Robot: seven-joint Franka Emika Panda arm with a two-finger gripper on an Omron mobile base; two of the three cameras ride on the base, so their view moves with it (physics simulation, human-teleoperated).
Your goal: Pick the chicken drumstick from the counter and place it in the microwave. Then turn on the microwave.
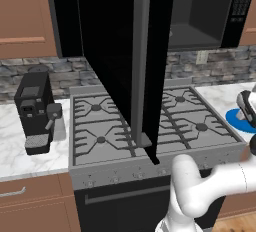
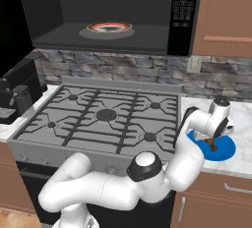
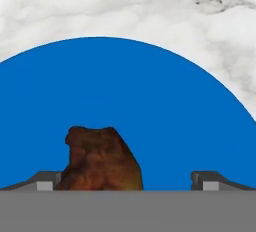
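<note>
The drumstick (image 3: 100,158) sits on a blue plate (image 3: 165,111), and the plate rests on the marble counter (image 3: 150,11) just right of the stove (image 2: 106,116). That plate is the landmark here.

In the hand view the gripper (image 3: 127,181) hangs right over the plate, jaws spread wide, nothing held. The brown meat rises between the two fingertips (image 3: 47,182), but well off centre: it crowds the one on the left of that view, and blue plate shows across the wide gap to the other. From the right base view the hand points steeply down at the plate, with the drumstick a small dark shape under it near the plate's nearer half.

Handling, as a guess: light, firm meat around a stiff bone, with a lumpy, probably greasy skin that could slide under the pads. It looks tapered too, so a pinch near the thin end may squirt it out. Better to close across the thick, meaty part, low down and square to it. Because it sits off centre, the near finger would likely hit first and shove it across the plate unless the hand shifts toward it.

Above the stove, the microwave (image 2: 113,15) stands with its door (image 1: 125,56) swung open and a dish (image 2: 109,27) inside.
</note>
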